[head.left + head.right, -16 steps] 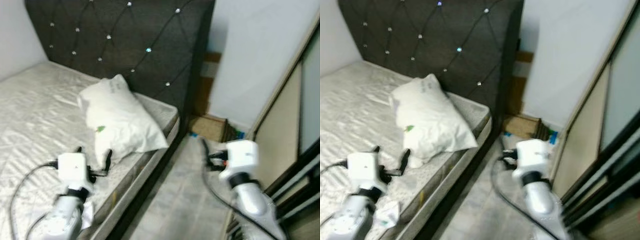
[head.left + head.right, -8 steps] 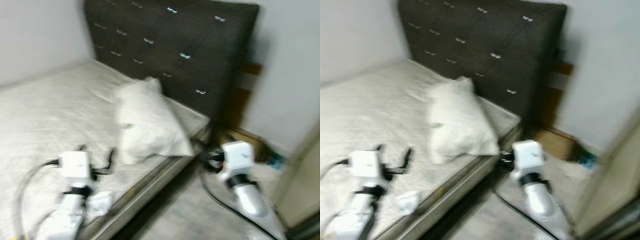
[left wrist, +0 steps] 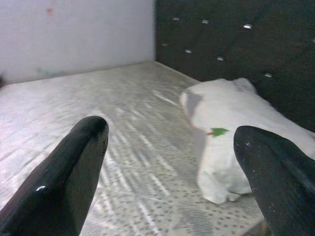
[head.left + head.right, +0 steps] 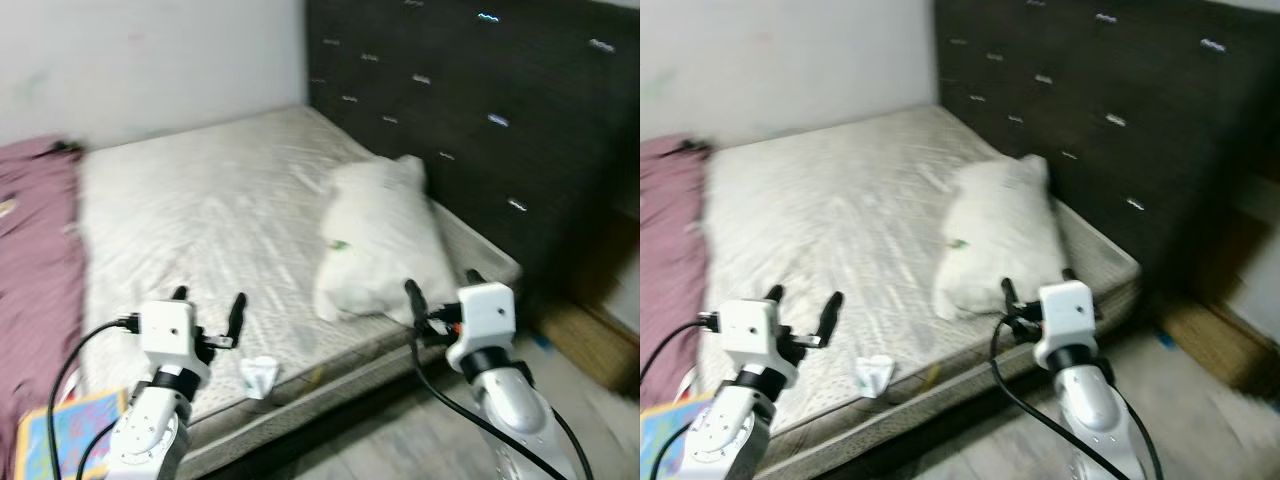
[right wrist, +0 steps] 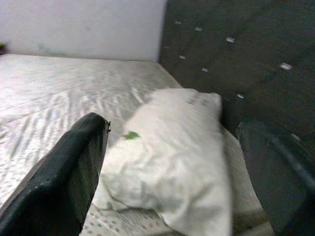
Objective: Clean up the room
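A white pillow (image 4: 382, 240) lies on the bare mattress (image 4: 220, 220) against the dark tufted headboard (image 4: 480, 100). A small crumpled white wrapper (image 4: 258, 376) sits near the mattress's front edge. A maroon blanket (image 4: 35, 260) covers the bed's left side, and a colourful book (image 4: 60, 440) lies at the lower left. My left gripper (image 4: 208, 304) is open above the front of the mattress, left of the wrapper. My right gripper (image 4: 440, 290) is open just in front of the pillow's near end; the pillow (image 5: 172, 147) lies between its fingers' line of sight.
The bed's front edge (image 4: 330, 400) runs across before me, with grey floor (image 4: 400, 450) below. A brown cardboard box (image 4: 585, 345) stands on the floor at the right beside the headboard. A white wall (image 4: 150, 60) backs the bed.
The whole view has swung left, bringing the maroon blanket and the book into sight and the wardrobe out of it. Both grippers stay open and hold nothing.
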`<state>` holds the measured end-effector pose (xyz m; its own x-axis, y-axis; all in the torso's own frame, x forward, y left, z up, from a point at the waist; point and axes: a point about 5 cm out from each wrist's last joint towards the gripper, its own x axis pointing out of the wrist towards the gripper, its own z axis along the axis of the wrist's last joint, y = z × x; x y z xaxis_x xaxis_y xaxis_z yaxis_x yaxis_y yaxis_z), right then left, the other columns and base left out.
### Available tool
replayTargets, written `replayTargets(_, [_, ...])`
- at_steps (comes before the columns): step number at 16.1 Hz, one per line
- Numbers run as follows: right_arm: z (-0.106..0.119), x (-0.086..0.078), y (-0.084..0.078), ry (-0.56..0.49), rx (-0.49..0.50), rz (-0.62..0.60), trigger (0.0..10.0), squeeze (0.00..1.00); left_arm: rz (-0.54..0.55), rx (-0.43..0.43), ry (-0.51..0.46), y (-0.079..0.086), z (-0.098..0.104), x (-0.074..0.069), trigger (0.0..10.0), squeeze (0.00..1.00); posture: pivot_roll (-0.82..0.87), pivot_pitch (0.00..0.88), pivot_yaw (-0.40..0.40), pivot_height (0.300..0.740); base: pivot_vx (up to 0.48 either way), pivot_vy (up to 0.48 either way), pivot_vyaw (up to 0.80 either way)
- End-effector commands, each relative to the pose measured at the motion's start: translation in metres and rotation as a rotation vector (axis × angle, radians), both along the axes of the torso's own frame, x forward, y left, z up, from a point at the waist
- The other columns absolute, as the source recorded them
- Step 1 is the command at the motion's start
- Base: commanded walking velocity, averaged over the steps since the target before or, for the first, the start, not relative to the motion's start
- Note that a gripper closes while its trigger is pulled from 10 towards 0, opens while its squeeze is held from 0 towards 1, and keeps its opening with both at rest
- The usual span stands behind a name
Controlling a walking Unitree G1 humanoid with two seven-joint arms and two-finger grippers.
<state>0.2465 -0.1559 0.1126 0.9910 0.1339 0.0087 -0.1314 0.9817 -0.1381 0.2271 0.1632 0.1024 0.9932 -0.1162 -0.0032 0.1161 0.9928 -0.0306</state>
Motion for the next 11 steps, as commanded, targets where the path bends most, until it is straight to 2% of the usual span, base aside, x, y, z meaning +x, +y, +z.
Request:
replayTargets(1, [0.0034,0.0018,0.0105,-0.021,-0.002,0.043,10.0,0.00,0.011,0.018,-0.005,0.0052,0.0010,-0.0010,10.0,0.00,0.00,0.000,-0.014,0.740,0.000,0.000,0.80])
replayTargets(6, [0.0040,0.0028,0.0123,-0.029,-0.006,0.056,10.0,0.00,0.004,0.026,-0.017,0.0045,0.0015,0.0005,10.0,0.00,-0.01,0.000,-0.017,0.740,0.000,0.000,0.75])
replayTargets(8, [0.0049,0.0036,0.0116,-0.043,-0.043,0.053,10.0,0.00,-0.002,0.023,-0.018,0.0036,0.0013,0.0012,10.0,0.00,-0.01,0.000,-0.014,0.740,0.000,0.000,0.68])
replayTargets(11, [0.0036,0.0034,0.0122,-0.034,-0.016,0.048,10.0,0.00,-0.013,0.016,-0.025,0.0005,0.0018,0.0021,10.0,0.00,-0.01,0.000,-0.013,0.740,0.000,0.000,0.80])
